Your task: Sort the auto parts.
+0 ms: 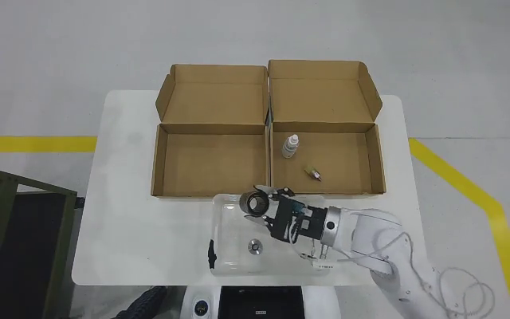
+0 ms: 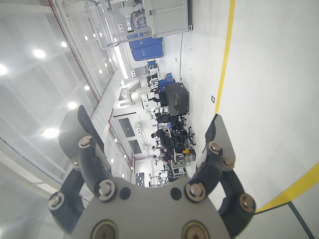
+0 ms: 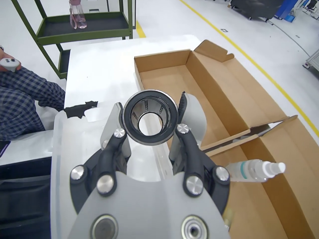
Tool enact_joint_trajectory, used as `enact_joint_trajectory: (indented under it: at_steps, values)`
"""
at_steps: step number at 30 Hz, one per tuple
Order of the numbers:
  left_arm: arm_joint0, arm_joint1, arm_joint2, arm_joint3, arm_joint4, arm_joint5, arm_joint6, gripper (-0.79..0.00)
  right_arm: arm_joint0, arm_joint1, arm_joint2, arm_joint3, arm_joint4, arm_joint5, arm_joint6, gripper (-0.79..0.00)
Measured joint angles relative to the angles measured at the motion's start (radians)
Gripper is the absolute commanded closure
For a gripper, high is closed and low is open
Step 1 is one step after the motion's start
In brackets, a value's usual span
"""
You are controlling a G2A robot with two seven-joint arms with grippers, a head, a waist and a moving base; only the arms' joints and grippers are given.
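My right gripper [image 3: 151, 119] is shut on a black-rimmed metal bearing sleeve [image 3: 150, 119], held above the far edge of the clear plastic bin [image 1: 231, 255]. From above, that sleeve [image 1: 256, 202] hangs just short of the left cardboard box [image 1: 209, 163]. A small round metal part [image 1: 255, 246] lies in the bin. The right cardboard box [image 1: 351, 163] holds a small spray bottle [image 1: 290, 144] and a short brass-tipped part [image 1: 311, 172]. The spray bottle [image 3: 254, 169] lies beside my right gripper. My left gripper [image 2: 149, 125] is open, holds nothing, and faces the room.
The white table [image 1: 119, 199] has bare surface left of the boxes. Both box lids stand open at the far side. A green shelf cart [image 3: 74, 26] stands beyond the table, and a person's checked trouser legs are at the table's edge.
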Motion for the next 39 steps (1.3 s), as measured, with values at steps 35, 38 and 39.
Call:
enact_joint_trajectory:
  at_steps: [35, 38, 39]
  values:
    - [0.0, 0.0, 0.0, 0.0, 0.0, 0.0, 0.0, -0.785, -0.016, 0.01, 0.165, -0.035, 0.192, 0.005, -0.08, 0.0]
    - [0.0, 0.0, 0.0, 0.0, 0.0, 0.0, 0.0, -0.785, -0.008, 0.008, 0.145, -0.018, 0.172, 0.007, -0.071, 0.0]
    - [0.0, 0.0, 0.0, 0.0, 0.0, 0.0, 0.0, -0.785, -0.002, 0.007, 0.134, -0.013, 0.157, 0.007, -0.063, 0.0]
